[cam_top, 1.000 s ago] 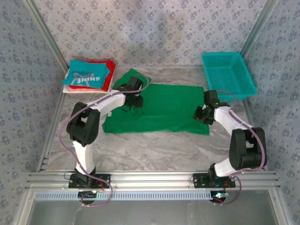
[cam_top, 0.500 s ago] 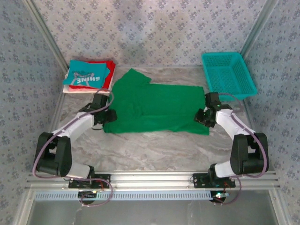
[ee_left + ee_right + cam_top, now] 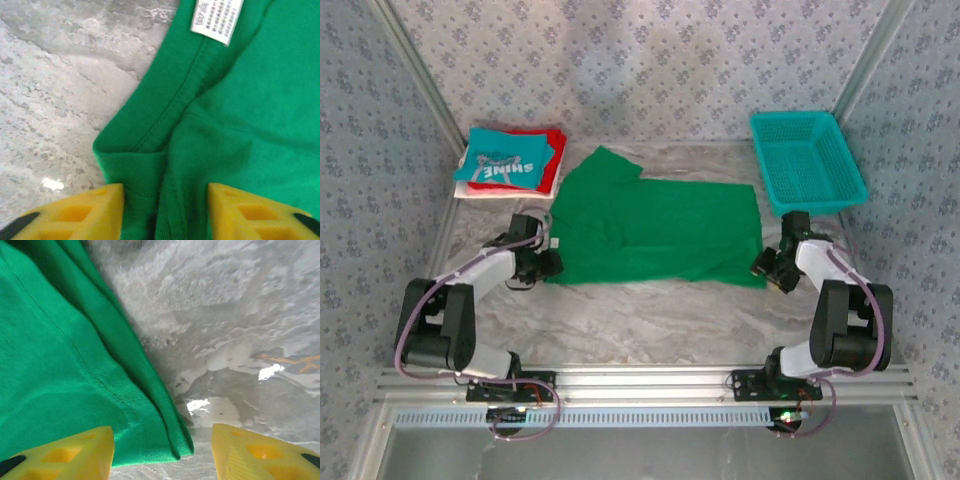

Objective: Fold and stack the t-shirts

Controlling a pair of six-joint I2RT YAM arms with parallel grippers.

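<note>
— Two grippers sit low at the near edge of the green shirt point(image 3: 655, 230), one at each corner. Which step is this?

— The start of a fold, I'd say. The shirt lies spread out on the table point(image 3: 650, 320), nowhere near a neat packet, so this looks like the reach for a pinch.

— Does the left gripper point(image 3: 545, 265) have hold of anything?

— No. Its yellow fingers point(image 3: 85, 212) stand apart, and the shirt's corner, with a ribbed, stitched band, runs in between them. Cloth also stretches beyond the fingertips, and a white label point(image 3: 217, 17) lies farther out again.

— And the right gripper point(image 3: 775, 268)?

— Also spread, gripping nothing. The hem corner lies between its fingers point(image 3: 65, 452), close to one and short of the other, with bare table beside that other finger.

— So what is the next move?

— Probably both should close on their corners, then lift together and carry the near edge over toward the far one. The right one may need to move a little onto the cloth first, or the hem could slip out of the pinch.

— And afterwards?

— Once folded, it belongs on the stack of folded shirts point(image 3: 510, 165), well beyond the left fingers. The basket point(image 3: 810, 160) sits well beyond the right fingers and has no part in this.
</note>
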